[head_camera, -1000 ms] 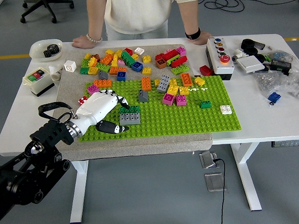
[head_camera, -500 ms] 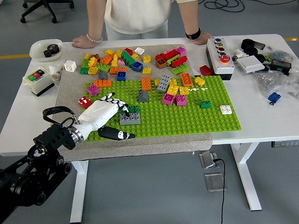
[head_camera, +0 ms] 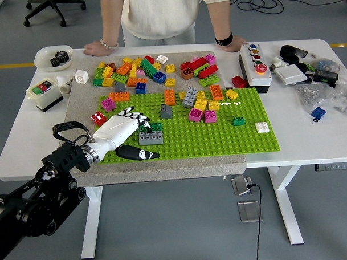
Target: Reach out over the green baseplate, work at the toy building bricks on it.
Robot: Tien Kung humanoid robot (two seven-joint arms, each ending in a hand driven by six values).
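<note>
- A white bowl stands at the table's far left corner and holds a few dark, gear-like parts; their exact kind is too small to tell.
- The green baseplate lies on a grey mat in the middle of the table, with orange, yellow, grey, magenta and green bricks standing along its far part.
- A loose pile of bricks lies on the mat beyond the baseplate.
- The left hand reaches in from the lower left and rests low over the baseplate's near left corner, palm down, wrist over the mat.
- Its fingers are extended and slightly spread, tips beside a grey brick with a green one right behind it; the thumb lies flat on the plate in front of that brick. It grasps nothing.
- A person stands at the far side, both hands flat on the table edge.
</note>
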